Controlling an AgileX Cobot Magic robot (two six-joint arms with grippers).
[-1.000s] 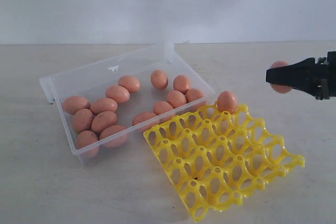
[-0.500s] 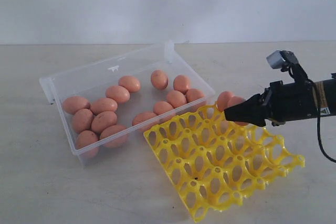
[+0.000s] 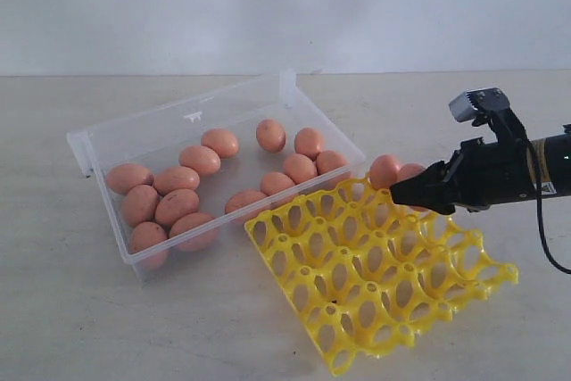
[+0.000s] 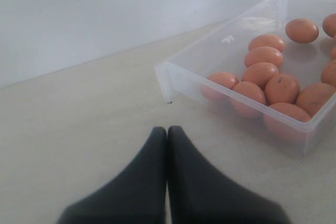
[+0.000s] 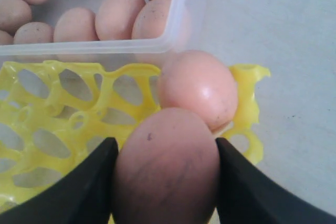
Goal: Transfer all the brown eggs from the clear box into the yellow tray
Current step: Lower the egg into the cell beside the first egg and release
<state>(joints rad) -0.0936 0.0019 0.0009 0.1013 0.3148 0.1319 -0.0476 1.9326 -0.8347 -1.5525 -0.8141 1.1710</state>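
Note:
The clear box holds several brown eggs, also seen as brown eggs inside the clear box in the left wrist view. The yellow tray lies to its right with one egg seated in its far corner cup. My right gripper is shut on a second brown egg just above the tray, beside the seated egg. My left gripper is shut and empty over bare table, short of the box's end.
A white wall stands behind the beige table. The box rim runs right against the tray's far edge. Open table surface lies in front of the box and to the right of the tray.
The right arm has come in from the right with its egg, dropping from well above the table to just over the tray's far cups beside the seated egg. Left gripper unseen earlier.

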